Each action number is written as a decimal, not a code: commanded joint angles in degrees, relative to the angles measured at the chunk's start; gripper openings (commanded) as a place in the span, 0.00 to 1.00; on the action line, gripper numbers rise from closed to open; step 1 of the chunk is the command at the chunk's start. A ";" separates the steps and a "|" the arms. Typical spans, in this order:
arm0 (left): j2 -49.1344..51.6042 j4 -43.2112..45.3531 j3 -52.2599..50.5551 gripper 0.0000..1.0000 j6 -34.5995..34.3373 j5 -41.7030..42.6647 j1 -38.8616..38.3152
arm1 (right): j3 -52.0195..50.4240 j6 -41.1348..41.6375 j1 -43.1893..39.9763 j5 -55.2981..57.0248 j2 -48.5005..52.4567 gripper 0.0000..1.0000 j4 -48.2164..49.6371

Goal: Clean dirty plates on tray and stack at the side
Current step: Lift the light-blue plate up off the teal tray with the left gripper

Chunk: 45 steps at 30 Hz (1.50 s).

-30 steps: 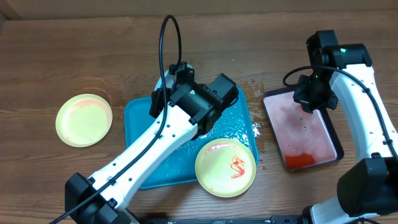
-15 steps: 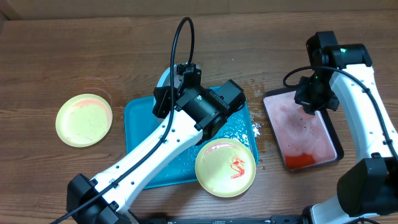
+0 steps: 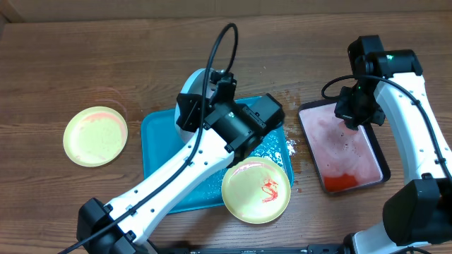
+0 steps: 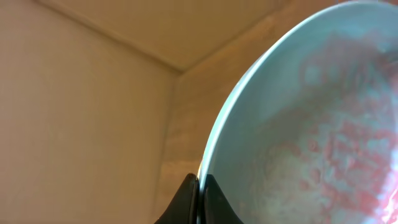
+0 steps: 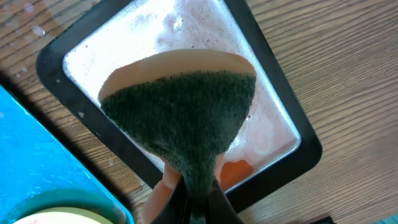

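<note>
My left pincer (image 4: 200,186) is clamped on just the thin rim of the blue plate (image 4: 298,124), which hangs tilted over the far edge of the turquoise tray (image 3: 159,141). The right pincer (image 5: 191,199) is squeezed shut on the sponge (image 5: 186,118) above the black-rimmed tray (image 5: 205,31). My worry is that skimpy edge grip: the plate is smeared pink and likely slick, so a hard scrub could twist it loose and drop it. No brands or writing readable anywhere.
</note>
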 commanded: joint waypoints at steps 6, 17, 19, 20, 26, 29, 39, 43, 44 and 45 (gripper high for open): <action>-1.36 4.59 0.76 0.05 8.33 -7.26 -0.79 | -0.28 0.28 -0.26 0.68 -0.24 0.04 0.28; -1.33 4.57 0.76 0.04 8.28 -8.72 -0.79 | -0.28 0.28 -0.26 0.68 -0.24 0.04 0.28; -1.36 4.57 0.76 0.05 8.31 -8.76 -0.79 | -0.28 0.28 -0.26 0.68 -0.24 0.04 0.31; -1.33 4.57 0.76 0.05 8.28 -8.76 -0.79 | -0.28 0.28 -0.26 0.70 -0.24 0.04 0.31; -1.36 6.25 0.76 0.04 4.39 0.17 -0.83 | -0.28 0.28 -0.26 0.68 -0.24 0.04 0.31; -1.22 9.66 0.46 0.05 5.64 10.58 -0.76 | -0.28 0.28 -0.26 0.70 -0.24 0.04 0.35; -0.50 5.38 -0.07 0.05 6.64 -4.15 1.01 | -0.28 0.28 -0.26 0.87 -0.24 0.04 0.35; -0.48 11.41 -0.09 0.04 8.57 20.70 1.01 | -0.28 0.28 -0.26 0.90 -0.24 0.04 0.57; -0.46 11.80 -0.11 0.05 8.90 20.15 0.98 | -0.28 0.28 -0.26 0.94 -0.24 0.04 0.57; -0.46 11.76 -0.11 0.04 8.57 15.30 0.98 | -0.28 0.28 -0.26 1.05 -0.24 0.04 0.55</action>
